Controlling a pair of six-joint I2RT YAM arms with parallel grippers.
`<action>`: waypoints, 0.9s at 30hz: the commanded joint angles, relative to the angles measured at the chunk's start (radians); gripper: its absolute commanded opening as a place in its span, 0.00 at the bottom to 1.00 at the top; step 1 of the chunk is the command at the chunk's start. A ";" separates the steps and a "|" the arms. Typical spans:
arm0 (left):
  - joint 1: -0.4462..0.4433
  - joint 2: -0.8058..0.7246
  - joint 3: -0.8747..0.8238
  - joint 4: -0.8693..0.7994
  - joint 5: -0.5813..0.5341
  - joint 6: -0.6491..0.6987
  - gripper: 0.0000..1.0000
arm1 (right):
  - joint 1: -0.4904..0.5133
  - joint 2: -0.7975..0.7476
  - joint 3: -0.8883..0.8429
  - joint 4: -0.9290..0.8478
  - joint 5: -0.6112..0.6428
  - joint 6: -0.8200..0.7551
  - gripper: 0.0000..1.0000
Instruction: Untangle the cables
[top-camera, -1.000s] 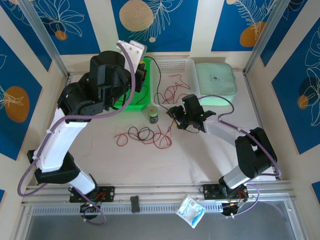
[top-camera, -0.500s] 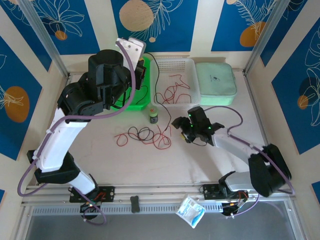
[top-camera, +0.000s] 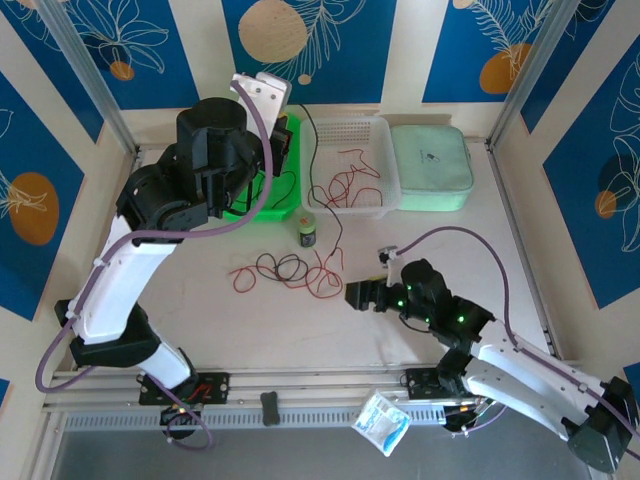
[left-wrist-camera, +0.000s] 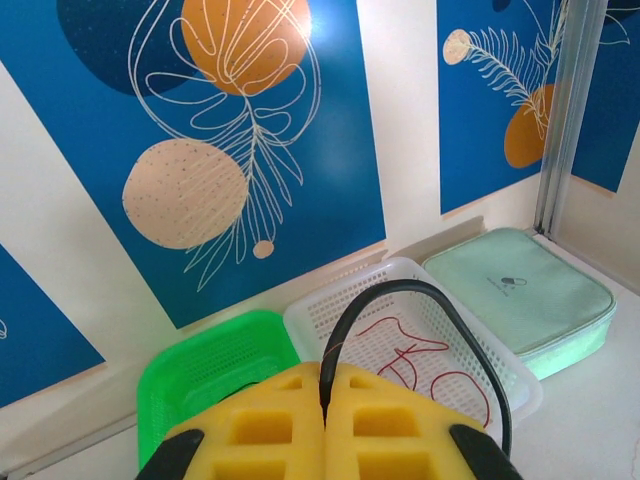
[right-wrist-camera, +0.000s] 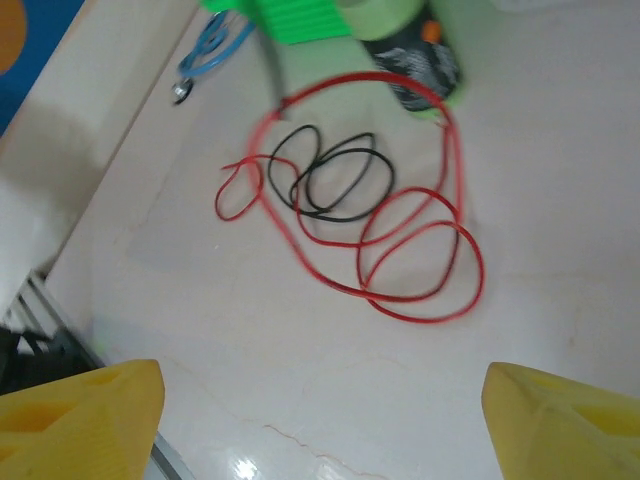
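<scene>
A tangle of red and black cables (top-camera: 290, 272) lies on the table's middle; in the right wrist view this tangle (right-wrist-camera: 370, 220) sits ahead of the fingers. More red cable (top-camera: 348, 180) (left-wrist-camera: 420, 365) rests in the white basket. My left gripper (top-camera: 283, 140) (left-wrist-camera: 325, 395) is raised over the green basket, shut on a black cable (left-wrist-camera: 425, 292) that arcs out and hangs down (top-camera: 309, 170) toward the tangle. My right gripper (top-camera: 362, 297) (right-wrist-camera: 320, 410) is low over the table, just right of the tangle, open with nothing between its fingers.
The green basket (top-camera: 275, 208) (left-wrist-camera: 200, 365), white basket (top-camera: 345, 125) (left-wrist-camera: 340, 310) and a mint zip case (top-camera: 430, 165) (left-wrist-camera: 520, 290) line the back. A small dark jar (top-camera: 307, 232) (right-wrist-camera: 415, 70) stands by the tangle. A blue stethoscope (right-wrist-camera: 215, 45) lies left.
The right arm has drawn back from the white basket's front toward the near edge, its gripper now low beside the tangle. The left arm has held still with the black cable.
</scene>
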 joint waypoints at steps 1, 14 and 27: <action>0.010 0.015 0.001 0.039 -0.019 0.010 0.03 | 0.039 0.094 0.068 0.074 0.004 -0.207 0.84; 0.010 0.010 0.007 0.043 -0.028 0.015 0.03 | 0.129 0.475 0.173 0.305 0.258 -0.156 0.66; 0.184 0.038 0.076 0.077 -0.112 0.051 0.04 | 0.108 0.420 0.091 0.059 0.395 0.115 0.00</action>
